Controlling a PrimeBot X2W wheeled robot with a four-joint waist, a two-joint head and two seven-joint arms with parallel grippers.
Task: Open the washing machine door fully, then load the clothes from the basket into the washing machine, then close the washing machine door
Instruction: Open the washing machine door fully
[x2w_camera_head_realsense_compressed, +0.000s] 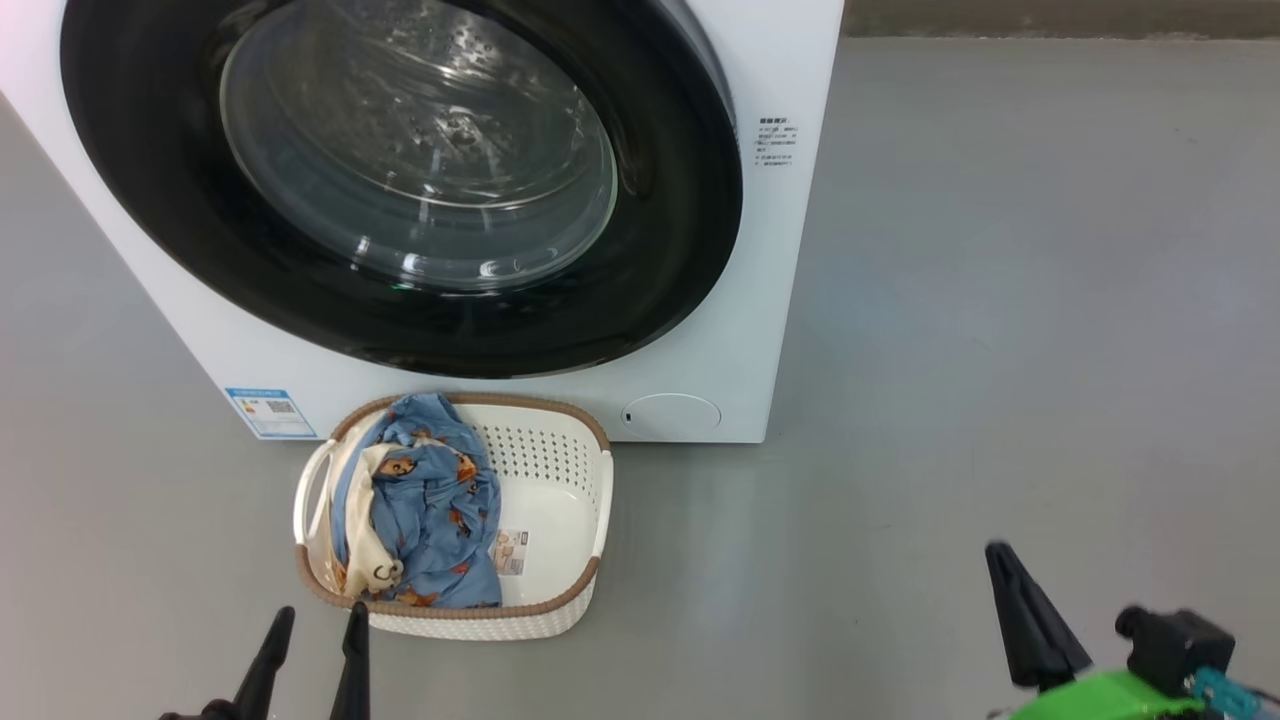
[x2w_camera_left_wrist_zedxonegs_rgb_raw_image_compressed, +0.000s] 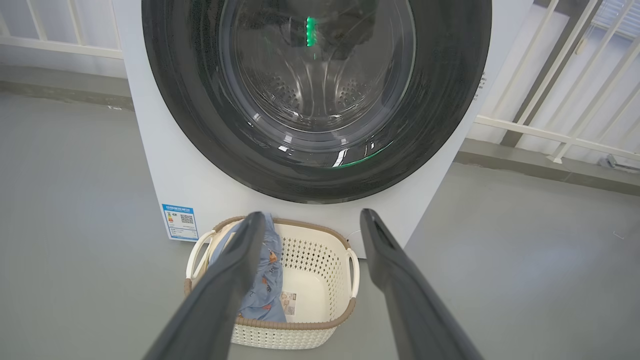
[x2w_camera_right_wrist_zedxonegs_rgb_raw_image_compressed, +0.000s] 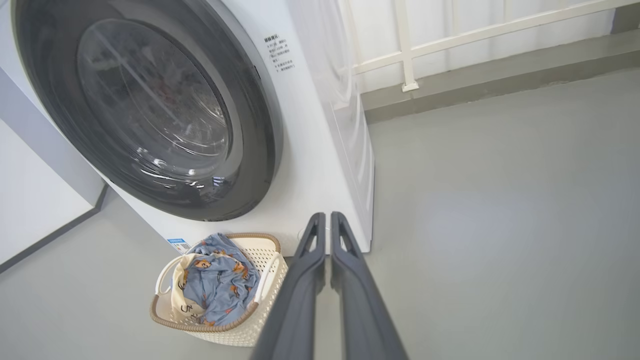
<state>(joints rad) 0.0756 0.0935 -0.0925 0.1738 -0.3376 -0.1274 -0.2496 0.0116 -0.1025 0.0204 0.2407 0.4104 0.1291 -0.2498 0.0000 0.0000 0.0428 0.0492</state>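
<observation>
Black door (x2w_camera_head_realsense_compressed: 400, 170) closed; clothes (x2w_camera_head_realsense_compressed: 430, 510) in basket (x2w_camera_head_realsense_compressed: 560, 470); R pincer (x2w_camera_right_wrist_zedxonegs_rgb_raw_image_compressed: 327, 220) tips together.

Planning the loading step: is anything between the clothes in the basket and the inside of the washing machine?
Yes. The washing machine door is shut, just above the basket holding the clothes. Nothing else visible stands in the way.

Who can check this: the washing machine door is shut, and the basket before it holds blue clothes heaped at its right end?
One error: the clothes are heaped at the left end of the basket, seen in the head view. The washing machine door is shut.
</observation>
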